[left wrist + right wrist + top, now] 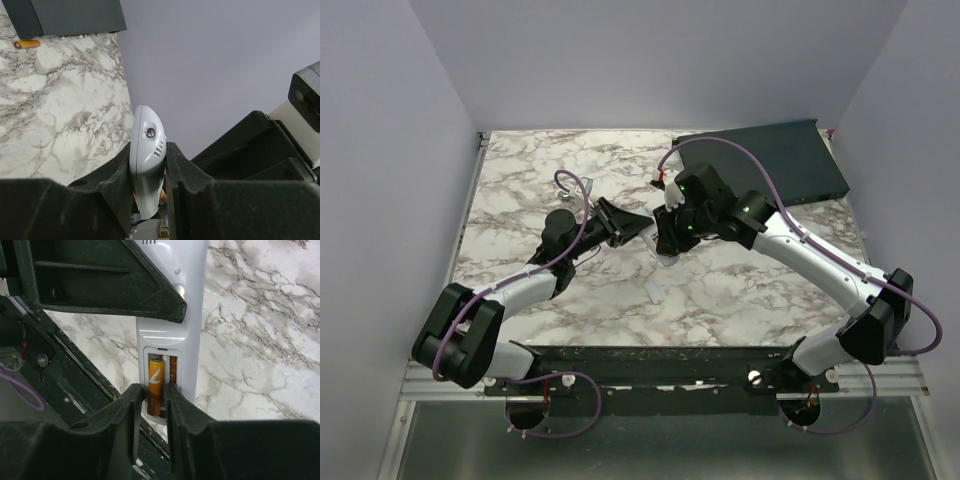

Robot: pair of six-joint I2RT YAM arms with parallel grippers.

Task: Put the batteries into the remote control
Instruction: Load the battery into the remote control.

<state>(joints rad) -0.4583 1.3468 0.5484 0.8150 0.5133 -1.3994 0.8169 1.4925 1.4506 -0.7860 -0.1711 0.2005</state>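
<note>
The white remote control [175, 305] is held off the marble table between both arms. My left gripper [148, 156] is shut on the remote's rounded end [146, 135]; in the top view it [628, 226] sits at the table's middle. My right gripper [151, 407] meets it from the right [665, 238]. Its jaws close round an orange battery [154, 382] that lies in the left slot of the open battery recess, under the spring. The right slot [173, 369] is empty and copper coloured. A second battery [27, 44] lies on the table beside the dark box.
A large dark flat box [770, 160] lies at the back right corner and shows in the left wrist view [65, 17]. A small pale loose plastic piece [655, 291] lies on the marble in front of the grippers. Grey walls stand on three sides.
</note>
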